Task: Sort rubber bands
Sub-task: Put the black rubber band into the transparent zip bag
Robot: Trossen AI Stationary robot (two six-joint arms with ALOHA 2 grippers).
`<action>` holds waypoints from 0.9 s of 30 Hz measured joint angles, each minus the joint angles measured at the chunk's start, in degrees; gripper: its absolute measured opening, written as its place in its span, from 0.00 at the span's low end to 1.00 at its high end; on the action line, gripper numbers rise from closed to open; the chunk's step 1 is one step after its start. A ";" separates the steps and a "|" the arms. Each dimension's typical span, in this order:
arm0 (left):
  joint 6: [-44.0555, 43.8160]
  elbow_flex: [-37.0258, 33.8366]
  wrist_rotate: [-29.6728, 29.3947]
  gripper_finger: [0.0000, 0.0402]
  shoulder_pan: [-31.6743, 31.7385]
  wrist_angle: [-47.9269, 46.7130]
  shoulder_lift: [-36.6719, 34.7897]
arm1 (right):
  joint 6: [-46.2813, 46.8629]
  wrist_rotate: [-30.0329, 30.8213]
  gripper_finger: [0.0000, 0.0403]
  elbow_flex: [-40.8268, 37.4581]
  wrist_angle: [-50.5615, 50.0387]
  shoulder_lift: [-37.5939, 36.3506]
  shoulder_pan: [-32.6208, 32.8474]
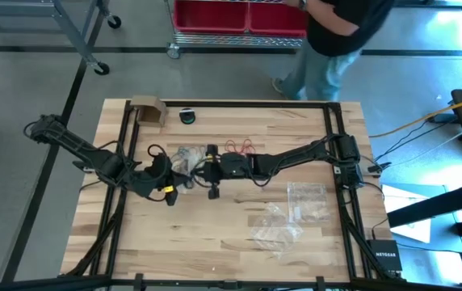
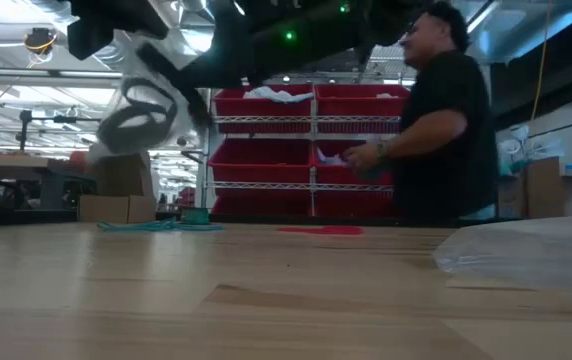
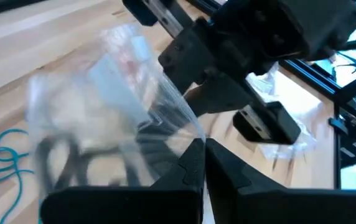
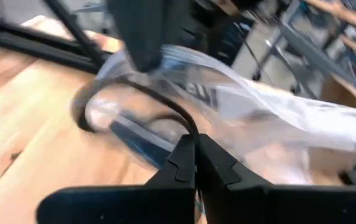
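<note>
The black rubber bands [image 4: 134, 102] sat inside a clear zip bag [image 1: 186, 158] held above the worktop [image 1: 215, 234] between both arms. The left gripper [image 3: 204, 152] pinched shut on the bag's film and the right gripper on a black rubber band at the bag. Red bands [image 1: 239, 146] lay just beyond the bag, teal bands [image 3: 0, 162] beside it.

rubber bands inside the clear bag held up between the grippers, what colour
Black rubber bands inside the clear plastic bag, clearest in the right wrist view.

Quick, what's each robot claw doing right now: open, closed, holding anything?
Left gripper: closed, pinching the clear plastic bag with black rubber bands inside.
Right gripper: closed on a black rubber band that reaches into the same bag.
</note>
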 joint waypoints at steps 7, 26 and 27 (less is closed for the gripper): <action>0.06 0.00 -1.16 0.00 0.00 -1.77 0.48 | 15.43 1.84 0.00 0.79 -0.48 0.00 -0.18; 1.09 0.00 -5.33 0.00 0.11 0.52 8.31 | 35.84 5.45 0.01 3.93 -10.48 0.00 -0.07; 1.01 0.00 -5.36 0.00 0.11 0.11 8.32 | 35.87 5.43 0.01 3.93 -10.72 0.00 -0.07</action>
